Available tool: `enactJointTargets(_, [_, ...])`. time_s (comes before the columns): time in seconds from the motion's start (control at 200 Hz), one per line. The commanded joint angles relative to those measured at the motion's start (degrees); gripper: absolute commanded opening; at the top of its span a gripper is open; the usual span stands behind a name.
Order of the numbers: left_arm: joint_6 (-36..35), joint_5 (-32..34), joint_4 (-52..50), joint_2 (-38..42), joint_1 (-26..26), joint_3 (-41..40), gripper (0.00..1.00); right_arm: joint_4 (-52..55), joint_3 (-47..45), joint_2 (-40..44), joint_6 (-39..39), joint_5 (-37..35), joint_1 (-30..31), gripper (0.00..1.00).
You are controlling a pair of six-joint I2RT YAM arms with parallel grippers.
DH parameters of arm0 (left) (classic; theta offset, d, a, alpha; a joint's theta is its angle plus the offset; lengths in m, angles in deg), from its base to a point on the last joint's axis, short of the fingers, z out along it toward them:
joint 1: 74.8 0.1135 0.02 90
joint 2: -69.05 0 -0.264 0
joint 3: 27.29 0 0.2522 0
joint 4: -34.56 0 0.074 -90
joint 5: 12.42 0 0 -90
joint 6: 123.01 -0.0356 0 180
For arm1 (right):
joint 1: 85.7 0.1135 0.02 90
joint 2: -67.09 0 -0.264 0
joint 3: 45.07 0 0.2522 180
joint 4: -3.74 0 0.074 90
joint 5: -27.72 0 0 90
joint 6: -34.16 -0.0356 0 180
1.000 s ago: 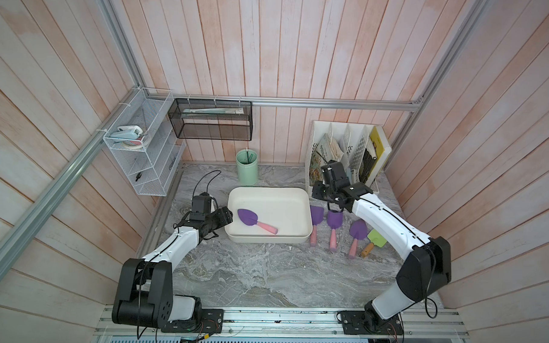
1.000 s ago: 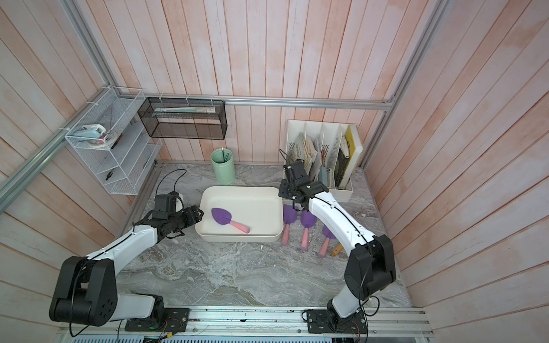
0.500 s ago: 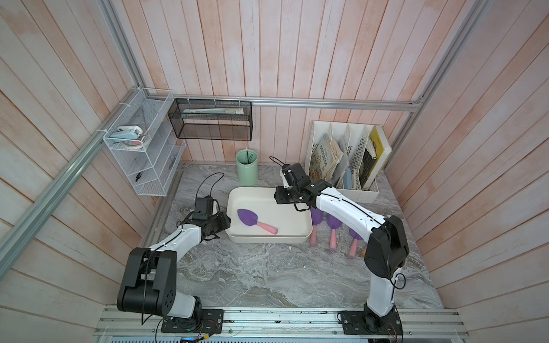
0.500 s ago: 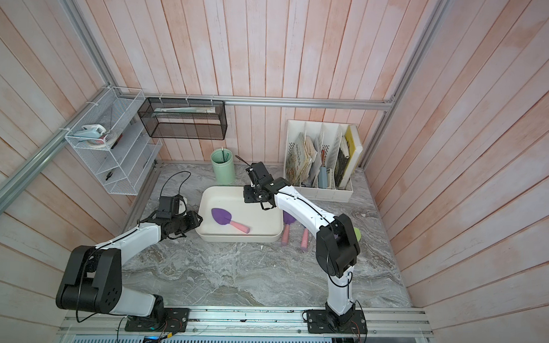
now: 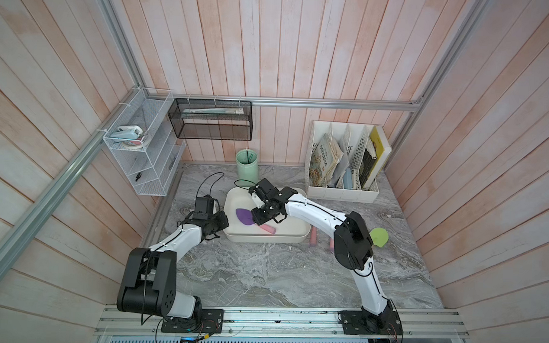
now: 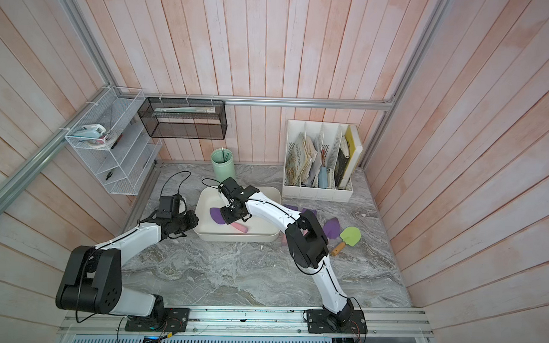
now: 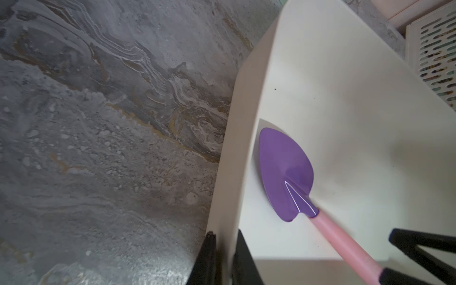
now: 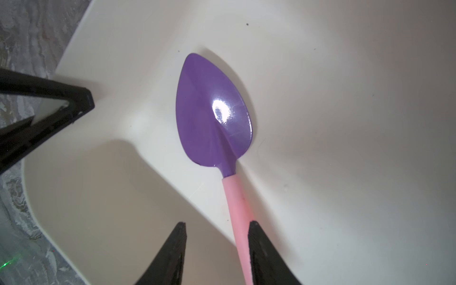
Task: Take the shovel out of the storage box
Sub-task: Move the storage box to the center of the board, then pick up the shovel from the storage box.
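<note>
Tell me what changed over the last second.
The right hand swung from beside the file rack across into the storage box. It now sits low with open jaws straddling the pink handle of the shovel, not yet gripping. The left hand closed on the box's side wall. The shovel and the box have shifted slightly to the left.

No text, label, brand, number or sign is legible in any view. The covers of the books (image 5: 323, 157) standing in the file rack (image 5: 341, 193) carry print, seen in both top views, but it is too small and blurred to read.
</note>
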Motion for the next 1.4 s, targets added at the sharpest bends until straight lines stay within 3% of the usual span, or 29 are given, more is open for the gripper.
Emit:
enactJointTargets(0.0, [1.2, 6.7, -3.1, 2.1, 0.5, -0.7, 0.13, 1.7, 2.2, -0.5, 1.9, 2.8, -0.1, 0.44])
enactJointTargets(0.08, [1.9, 9.2, -4.3, 3.4, 1.2, -1.0, 0.13, 1.4, 2.5, -1.0, 2.4, 3.6, 0.2, 0.44])
enactJointTargets(0.335, [0.5, 8.7, -5.3, 5.1, 3.6, -1.2, 0.14, 1.3, 5.8, -4.3, 4.0, 5.3, 0.7, 0.44])
enactJointTargets(0.485, [-0.2, 10.2, -6.3, 4.9, 4.2, -1.0, 0.26, 2.0, 8.6, -7.1, 4.7, 5.7, 0.9, 0.44])
enactJointTargets(0.835, [-1.3, 8.9, -6.6, 4.6, 8.0, -0.2, 0.39, 1.4, 10.5, -9.7, 5.6, 4.5, 1.4, 0.45])
enactJointTargets(1.045, [-0.2, 7.8, -5.7, 4.6, 8.1, -0.2, 0.64, 4.2, 16.7, -15.0, 8.4, 5.7, 1.7, 0.45])
enactJointTargets(1.395, [-0.1, 8.0, -5.6, 4.4, 8.4, -0.4, 0.68, 4.3, 18.5, -18.2, 11.6, 7.0, 2.1, 0.45])
